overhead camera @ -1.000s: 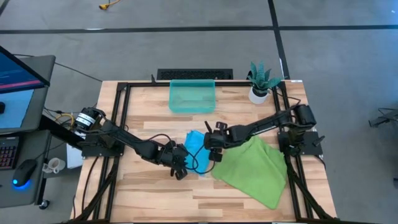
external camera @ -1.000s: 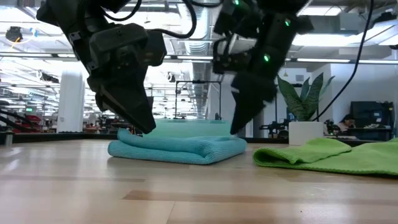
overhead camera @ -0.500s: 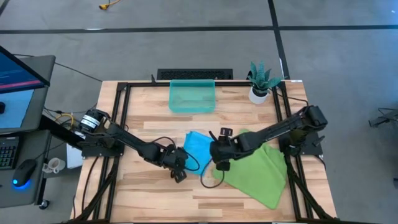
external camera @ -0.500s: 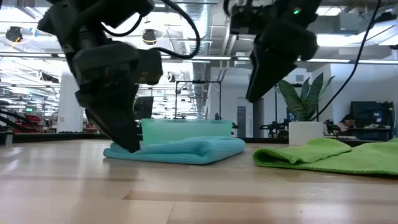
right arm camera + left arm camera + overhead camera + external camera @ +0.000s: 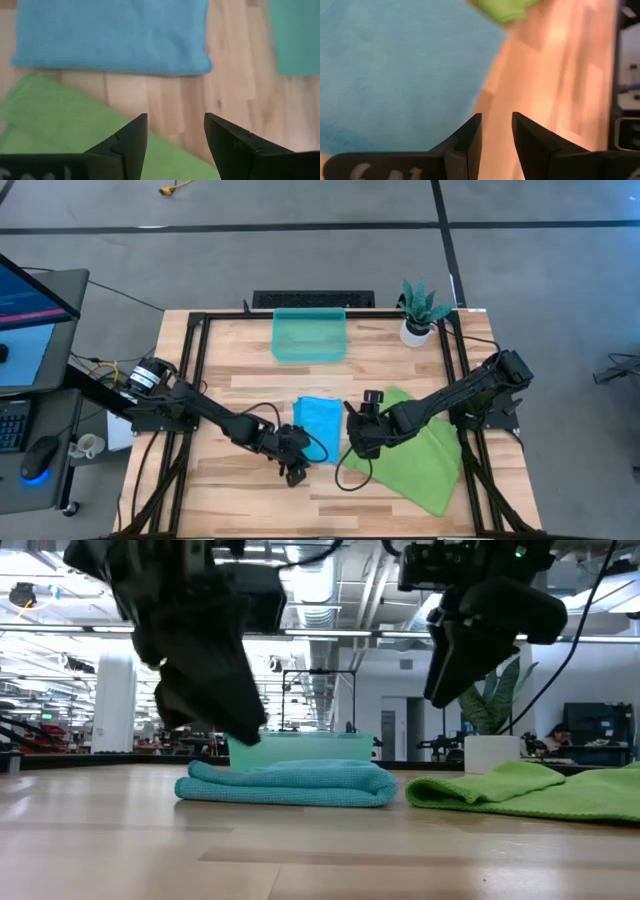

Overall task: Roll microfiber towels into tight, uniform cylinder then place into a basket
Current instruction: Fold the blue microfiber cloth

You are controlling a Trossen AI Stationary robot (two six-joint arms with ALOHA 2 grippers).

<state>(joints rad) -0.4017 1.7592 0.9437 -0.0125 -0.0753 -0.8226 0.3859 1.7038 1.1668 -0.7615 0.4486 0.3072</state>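
Observation:
The sky-blue towel (image 5: pixel 320 418) lies folded flat in the middle of the table, its underside on the wood. The lime-green towel (image 5: pixel 412 460) is spread beside it on the right. The teal basket (image 5: pixel 309 335) stands at the far edge. My left gripper (image 5: pixel 296 473) hovers off the blue towel's near left corner, fingers (image 5: pixel 496 120) slightly apart with only bare wood between them. My right gripper (image 5: pixel 357 445) hangs half open (image 5: pixel 175 120) over the green towel's left edge (image 5: pixel 60 115), above the table (image 5: pixel 480 650).
A white pot with a green plant (image 5: pixel 415 330) stands at the far right, beside the basket. Black frame rails run along the table's left and right edges. Bare wood lies along the near edge (image 5: pixel 300 505).
My right gripper has come off the blue towel, risen and moved toward the near right, over the green towel's edge. My left gripper has slid off the towel toward the near edge. The blue towel, bunched thicker at its right end before, now lies flatter.

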